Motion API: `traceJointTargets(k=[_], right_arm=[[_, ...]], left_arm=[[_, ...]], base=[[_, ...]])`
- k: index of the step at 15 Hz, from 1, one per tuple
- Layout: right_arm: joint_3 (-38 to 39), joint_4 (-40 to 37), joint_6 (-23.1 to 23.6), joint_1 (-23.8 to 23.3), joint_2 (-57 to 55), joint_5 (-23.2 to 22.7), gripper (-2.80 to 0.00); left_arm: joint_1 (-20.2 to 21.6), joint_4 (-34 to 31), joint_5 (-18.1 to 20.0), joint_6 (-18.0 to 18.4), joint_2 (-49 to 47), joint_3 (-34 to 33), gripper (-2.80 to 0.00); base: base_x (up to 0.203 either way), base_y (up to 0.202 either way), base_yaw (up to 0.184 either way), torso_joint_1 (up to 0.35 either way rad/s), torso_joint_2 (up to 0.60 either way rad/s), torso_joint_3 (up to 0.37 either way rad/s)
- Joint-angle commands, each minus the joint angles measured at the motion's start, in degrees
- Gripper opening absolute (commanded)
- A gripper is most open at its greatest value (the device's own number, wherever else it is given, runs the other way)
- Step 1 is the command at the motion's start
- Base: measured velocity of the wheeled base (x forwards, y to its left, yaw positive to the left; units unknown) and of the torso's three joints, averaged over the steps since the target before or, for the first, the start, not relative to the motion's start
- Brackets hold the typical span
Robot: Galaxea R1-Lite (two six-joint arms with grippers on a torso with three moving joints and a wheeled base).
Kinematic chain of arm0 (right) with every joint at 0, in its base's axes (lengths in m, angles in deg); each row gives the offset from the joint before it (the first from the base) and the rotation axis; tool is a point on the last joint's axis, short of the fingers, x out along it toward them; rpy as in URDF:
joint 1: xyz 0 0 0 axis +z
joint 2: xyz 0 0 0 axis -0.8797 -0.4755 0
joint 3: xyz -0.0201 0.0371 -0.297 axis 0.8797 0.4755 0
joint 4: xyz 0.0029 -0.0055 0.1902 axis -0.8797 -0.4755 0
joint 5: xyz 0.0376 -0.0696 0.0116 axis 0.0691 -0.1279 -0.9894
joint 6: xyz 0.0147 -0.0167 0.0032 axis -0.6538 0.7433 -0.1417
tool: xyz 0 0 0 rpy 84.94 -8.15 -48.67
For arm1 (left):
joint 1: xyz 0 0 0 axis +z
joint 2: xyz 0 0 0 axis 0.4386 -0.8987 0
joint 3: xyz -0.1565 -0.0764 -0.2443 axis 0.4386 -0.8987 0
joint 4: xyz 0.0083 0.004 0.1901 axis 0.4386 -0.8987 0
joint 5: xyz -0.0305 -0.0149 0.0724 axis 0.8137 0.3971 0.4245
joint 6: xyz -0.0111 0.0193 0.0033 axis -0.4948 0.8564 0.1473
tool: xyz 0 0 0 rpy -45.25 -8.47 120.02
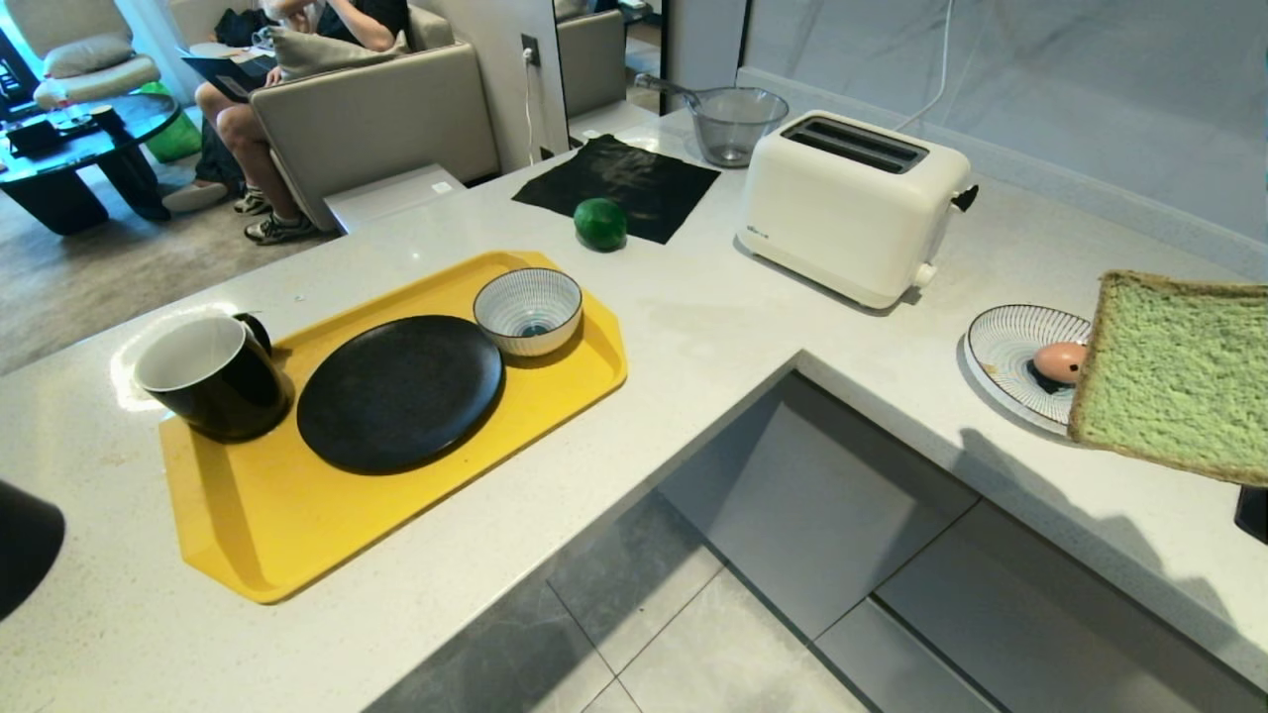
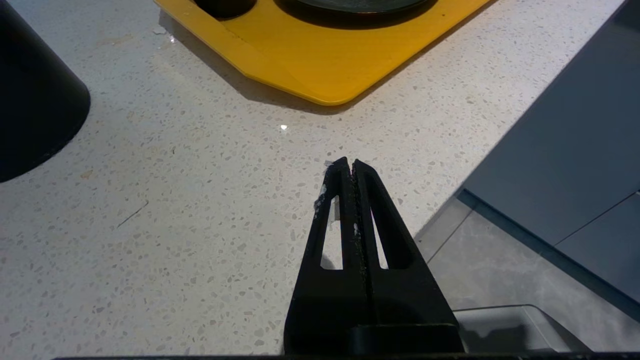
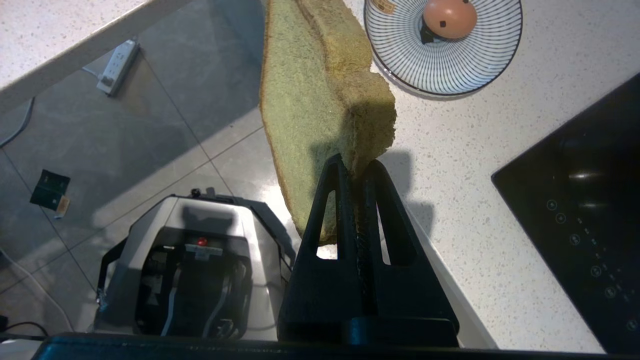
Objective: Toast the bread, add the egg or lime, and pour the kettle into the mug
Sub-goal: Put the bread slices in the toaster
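The pale green bread [image 1: 1179, 371] hangs in the air at the far right, above the counter's edge and in front of the striped plate [image 1: 1010, 337]. My right gripper [image 3: 356, 167] is shut on one corner of the bread [image 3: 320, 100]. The pinkish egg [image 1: 1060, 361] with a black spot lies on that plate. The white toaster [image 1: 852, 203] stands behind it to the left, both slots empty. The lime [image 1: 600, 224] sits by a black cloth. The black mug [image 1: 213, 376] stands on the yellow tray. Only part of the kettle [image 2: 35, 100] shows, beside my left gripper [image 2: 349, 165], which is shut and empty over the counter.
The yellow tray [image 1: 258, 525] also carries a black plate [image 1: 396, 391] and a striped bowl [image 1: 528, 309]. A glass bowl [image 1: 738, 124] stands behind the black cloth [image 1: 619, 183]. A black hob [image 3: 585, 210] lies to the right. A person [image 1: 297, 59] sits on a sofa beyond the counter.
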Motion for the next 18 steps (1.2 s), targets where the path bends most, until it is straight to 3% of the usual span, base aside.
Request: traceJointTargets(k=[1,18], right_arm=[[-0.3,-0.3,0.0,0.0,0.2,0.1,-2.80],[0.0,-0.3,-0.1,0.0,-0.1,0.3,-2.80]], left_arm=[[0.0,0.0,0.0,0.0,0.0,-1.0,-2.80],[-0.1,0.0,0.0,0.0,0.0,-1.0,-2.80]], base=[[0.000,0.000,0.000,0.000,0.00,0.000],[0.000,0.000,0.000,0.000,0.00,0.000]])
